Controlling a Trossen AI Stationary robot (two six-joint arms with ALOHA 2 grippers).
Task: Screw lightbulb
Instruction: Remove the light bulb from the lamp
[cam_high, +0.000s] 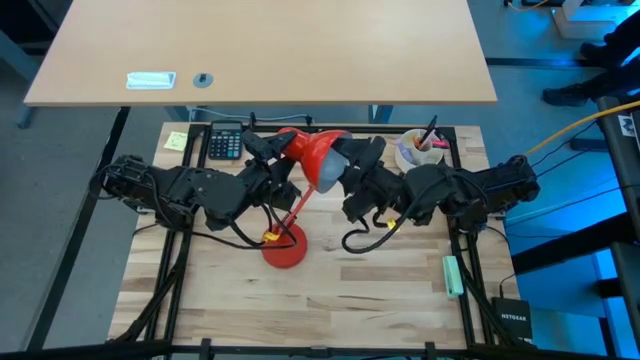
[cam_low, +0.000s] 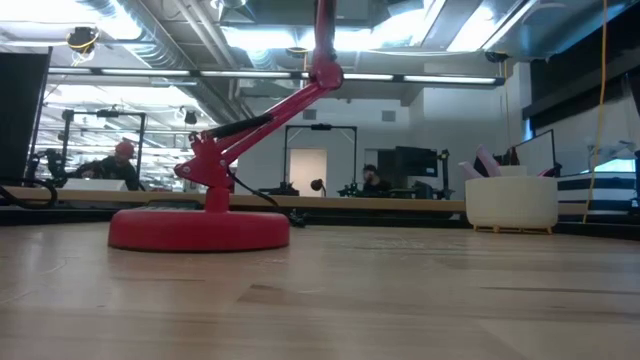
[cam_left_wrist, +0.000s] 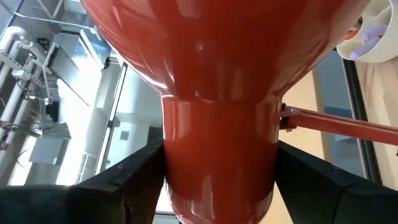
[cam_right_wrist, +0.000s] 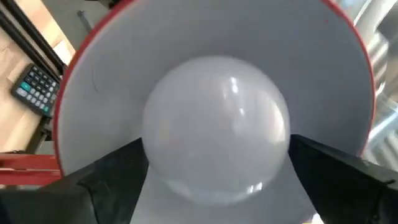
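Red desk lamp (cam_high: 300, 200) stands mid-table, round base (cam_low: 198, 229) near centre, arm slanting up toward far side, shade (cam_high: 312, 155) raised between both arms.

Left gripper (cam_left_wrist: 217, 180) clamps narrow neck of shade, one finger (cam_left_wrist: 134, 177) pressed on each side.

Lightbulb (cam_right_wrist: 216, 129) sits inside shade's white interior, facing right gripper (cam_right_wrist: 217, 180). Right fingers (cam_right_wrist: 112, 171) spread wide either side of bulb; contact unclear, grip cannot be confirmed.

Calculator (cam_high: 224, 142) at far left, white cup (cam_high: 418, 150) at far right, green marker (cam_high: 452, 275) near right edge.
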